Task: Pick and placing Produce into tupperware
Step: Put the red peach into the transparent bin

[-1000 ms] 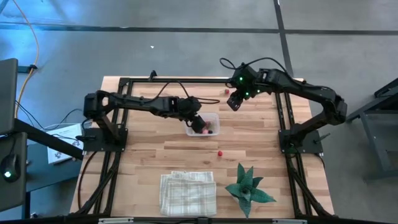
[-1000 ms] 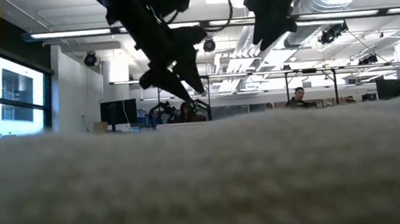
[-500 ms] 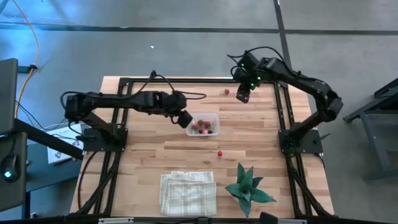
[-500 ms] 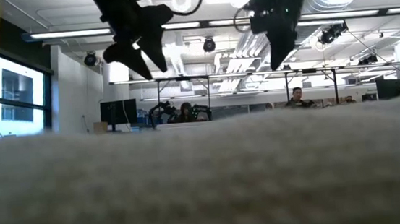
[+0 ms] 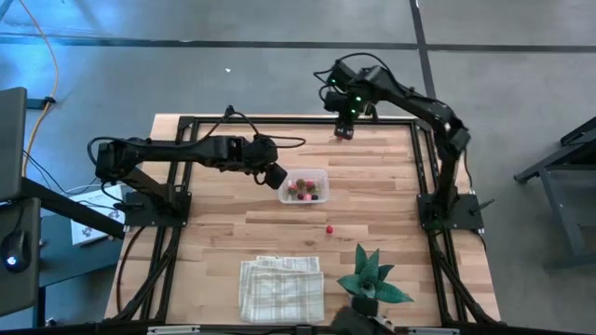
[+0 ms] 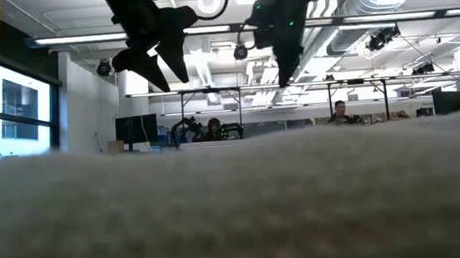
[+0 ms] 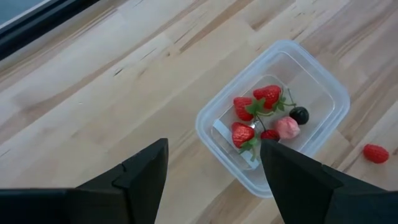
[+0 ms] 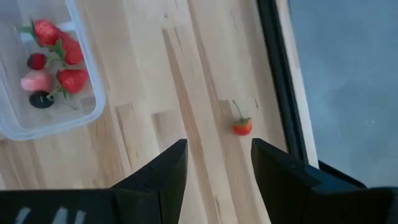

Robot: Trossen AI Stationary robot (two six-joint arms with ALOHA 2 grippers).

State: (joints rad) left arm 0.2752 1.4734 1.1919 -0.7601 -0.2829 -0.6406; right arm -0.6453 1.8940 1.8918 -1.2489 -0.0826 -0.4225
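Observation:
The clear tupperware stands mid-table and holds several red strawberry pieces, a pink one and a dark one. One red piece lies on the wood toward the near edge from it. Another small red piece lies close to the far rail. My left gripper hangs open in the air just left of the tupperware, holding nothing. My right gripper is open and empty above the far red piece. Both grippers are raised well off the table in the low view.
A folded white-and-grey checked cloth and a green spiky plant sit by the near edge. Black frame rails run along the table's far and side edges. Bare wood lies between the tupperware and the cloth. People sit in the room behind.
My left gripper has drawn back from above the tupperware toward the table's left and risen, then stayed put. My right gripper has swung toward the table's far edge and leftward, ending above the red piece by the far rail. The tupperware has not moved.

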